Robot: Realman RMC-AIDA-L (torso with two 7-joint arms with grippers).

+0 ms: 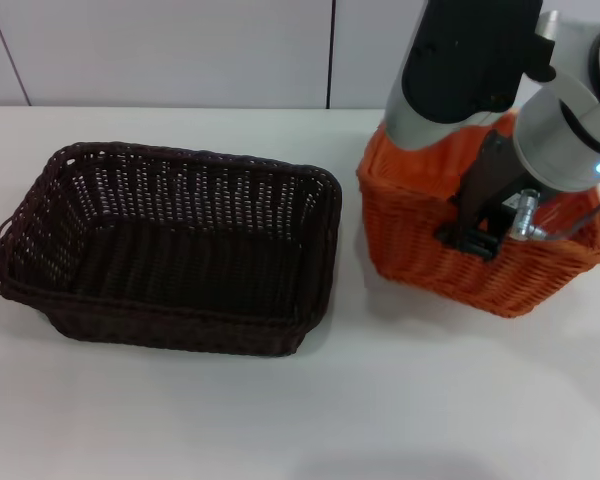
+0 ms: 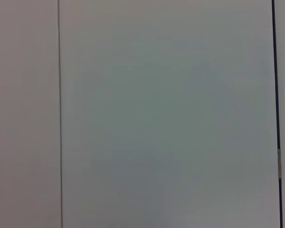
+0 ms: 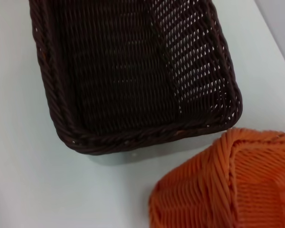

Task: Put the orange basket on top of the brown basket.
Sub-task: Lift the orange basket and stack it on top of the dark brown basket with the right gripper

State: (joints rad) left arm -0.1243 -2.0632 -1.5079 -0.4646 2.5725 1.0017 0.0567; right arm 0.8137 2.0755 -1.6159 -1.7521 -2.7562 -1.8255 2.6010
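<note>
The orange basket (image 1: 450, 250) stands on the white table at the right in the head view. Its corner also shows in the right wrist view (image 3: 228, 190). The brown basket (image 1: 170, 245) sits empty at the left, a small gap away, and also shows in the right wrist view (image 3: 133, 71). My right gripper (image 1: 472, 238) reaches down from above into the orange basket. Its dark fingers are clamped over the basket's near rim. The arm hides the back of the orange basket. My left gripper is out of view.
The white table (image 1: 380, 400) spreads around both baskets, with a pale panelled wall (image 1: 180, 50) behind. The left wrist view shows only a plain wall panel (image 2: 166, 114).
</note>
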